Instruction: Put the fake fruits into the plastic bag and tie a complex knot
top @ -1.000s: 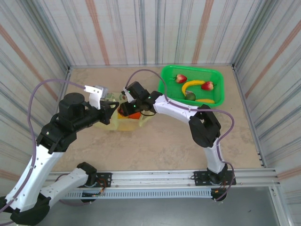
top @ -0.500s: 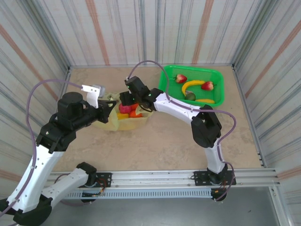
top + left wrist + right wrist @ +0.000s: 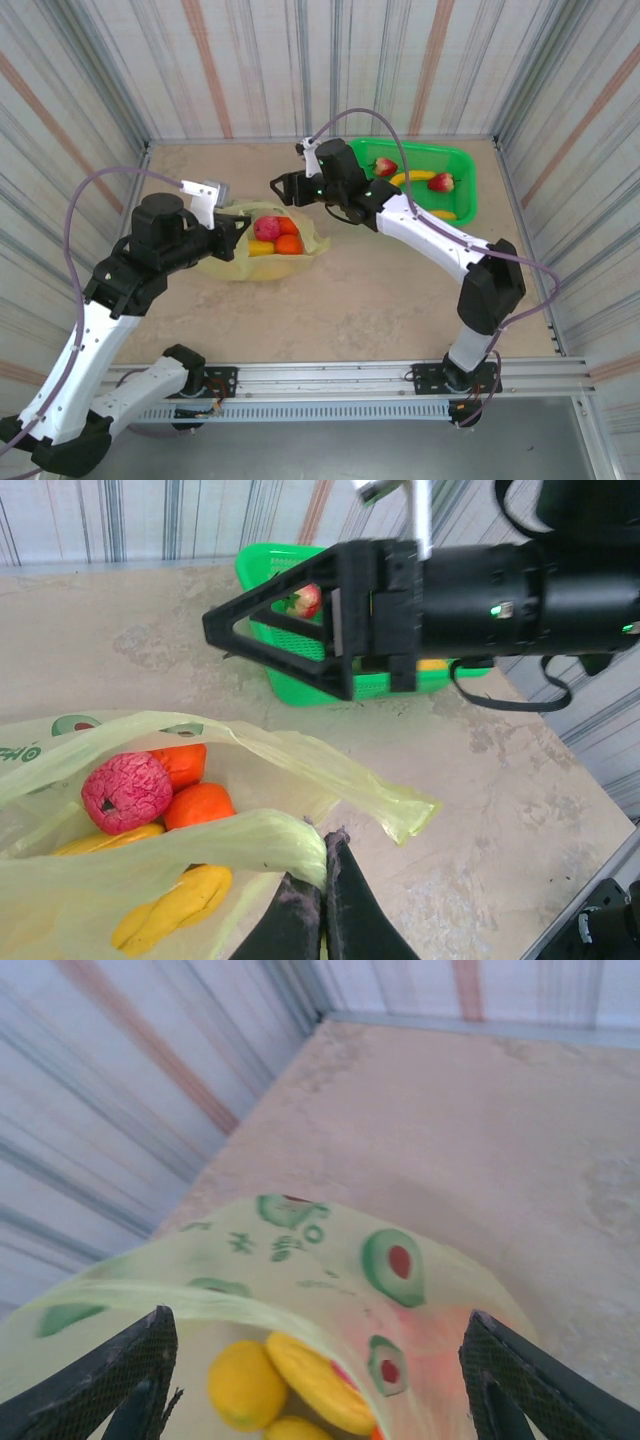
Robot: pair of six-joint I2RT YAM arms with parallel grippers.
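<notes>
The plastic bag (image 3: pixel 222 262) lies open on the table, yellow-green with avocado prints (image 3: pixel 393 1265). Inside are fake fruits: a red one (image 3: pixel 266 227), two orange (image 3: pixel 289 244) ones and a yellow banana (image 3: pixel 175 910). My left gripper (image 3: pixel 243 230) is shut on the bag's left rim (image 3: pixel 240 840), holding the mouth open. Up and to the right of the bag, my right gripper (image 3: pixel 282 188) hangs open and empty, its fingers (image 3: pixel 100 1390) spread wide above the bag. More fruits, two strawberries (image 3: pixel 385 167) and a banana (image 3: pixel 412 178), lie in the green basket (image 3: pixel 468 165).
The green basket (image 3: pixel 258 565) stands at the back right near the striped walls. My right arm (image 3: pixel 430 230) stretches across the table from its base to the basket's left side. Bare table lies in front of the bag.
My right gripper has lifted out of the bag and moved up and right toward the basket, leaving the red fruit in the bag. My left gripper keeps its hold on the rim.
</notes>
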